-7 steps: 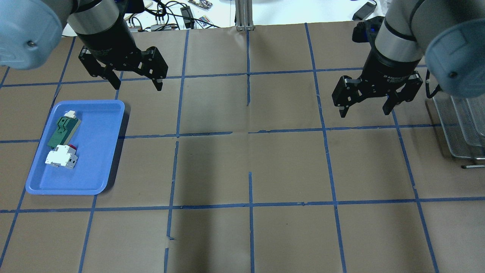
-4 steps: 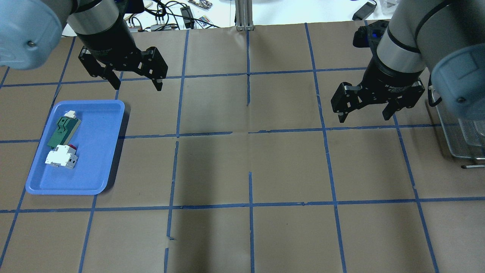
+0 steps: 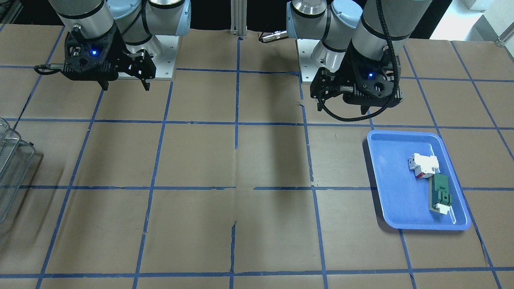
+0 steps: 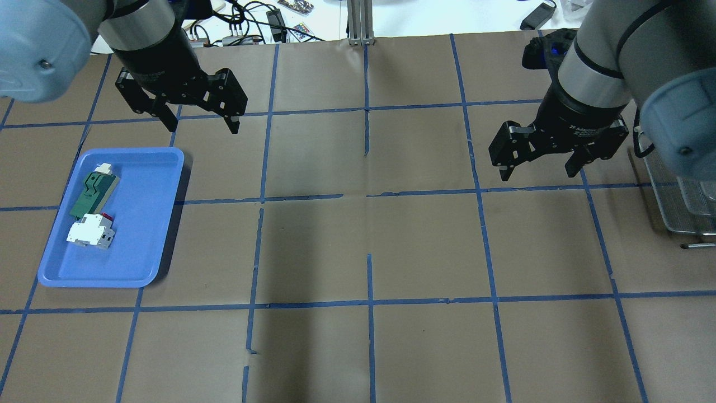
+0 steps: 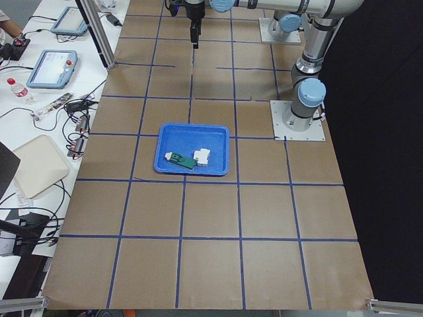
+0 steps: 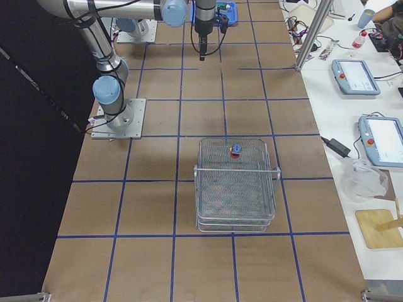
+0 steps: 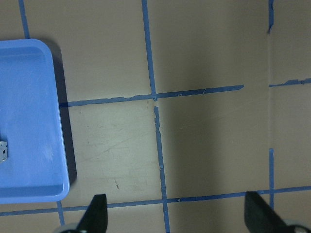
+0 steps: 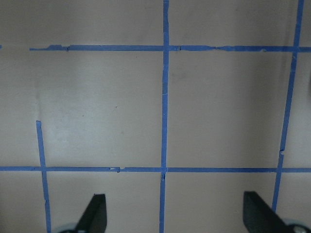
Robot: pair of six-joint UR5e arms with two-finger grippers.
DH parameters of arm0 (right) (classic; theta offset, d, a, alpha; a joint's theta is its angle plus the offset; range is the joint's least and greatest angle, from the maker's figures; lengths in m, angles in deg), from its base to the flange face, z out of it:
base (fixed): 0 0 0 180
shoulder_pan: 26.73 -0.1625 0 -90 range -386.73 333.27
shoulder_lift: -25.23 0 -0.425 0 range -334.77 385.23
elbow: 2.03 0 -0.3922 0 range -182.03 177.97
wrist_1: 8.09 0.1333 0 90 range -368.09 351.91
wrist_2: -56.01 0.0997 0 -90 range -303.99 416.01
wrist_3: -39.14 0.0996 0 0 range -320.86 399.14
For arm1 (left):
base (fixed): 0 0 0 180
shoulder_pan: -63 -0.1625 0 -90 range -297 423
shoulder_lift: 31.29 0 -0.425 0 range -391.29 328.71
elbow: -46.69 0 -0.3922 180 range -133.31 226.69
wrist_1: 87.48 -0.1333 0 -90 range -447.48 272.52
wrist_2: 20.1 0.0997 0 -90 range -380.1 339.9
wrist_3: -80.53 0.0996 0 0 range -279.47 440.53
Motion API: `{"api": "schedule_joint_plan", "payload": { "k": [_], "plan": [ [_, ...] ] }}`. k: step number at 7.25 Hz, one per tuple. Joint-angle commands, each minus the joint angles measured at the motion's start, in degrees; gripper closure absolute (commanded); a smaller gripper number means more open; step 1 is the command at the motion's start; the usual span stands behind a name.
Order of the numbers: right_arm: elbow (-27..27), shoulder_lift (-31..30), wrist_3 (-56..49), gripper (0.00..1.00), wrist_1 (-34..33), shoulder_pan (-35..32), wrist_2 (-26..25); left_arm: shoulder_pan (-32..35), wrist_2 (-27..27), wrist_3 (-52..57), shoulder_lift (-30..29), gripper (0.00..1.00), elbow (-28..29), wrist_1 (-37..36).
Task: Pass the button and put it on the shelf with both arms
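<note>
**Closing stage of the hand-over task.** The small push-button switch with a red cap and blue rear block (image 6: 235,151) is lying in what appears to be the upper level of the silvery wire rack shelf (image 6: 203,189). It is sitting at the end of the rack that faces the middle of the table. Only the right-side view shows this, and from it the placing is judged complete.

The black two-finger left gripper (image 4: 201,124) is hanging over the brown papered table (image 4: 369,246), near the far corner of the flat blue plastic tray (image 4: 140,252). Its jaws are spread wide and are gripping nothing. The black right gripper (image 4: 538,168) is hovering beside the shelf rather than over it, jaws likewise spread and empty, probably to leave the rack unobstructed. Between the fingertips, both wrist cameras are showing only brown paper and blue tape lines.

In the tray, a green block (image 4: 94,193) and a white-and-red block (image 4: 88,230) are lying end to end, apparently touching. Neither belongs to the task, and no further grasp seems called for.
</note>
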Motion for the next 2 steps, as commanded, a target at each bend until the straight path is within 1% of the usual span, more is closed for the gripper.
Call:
{"api": "schedule_joint_plan", "payload": {
  "k": [1,2],
  "plan": [
    [-0.13,-0.01,-0.03,0.0,0.0,0.0,0.09,0.0,-0.04,0.0,0.0,0.0,0.04,-0.05],
    [-0.13,-0.1,-0.12,0.0,0.0,0.0,0.09,0.0,-0.04,0.0,0.0,0.0,-0.04,-0.05]
  ]
}}
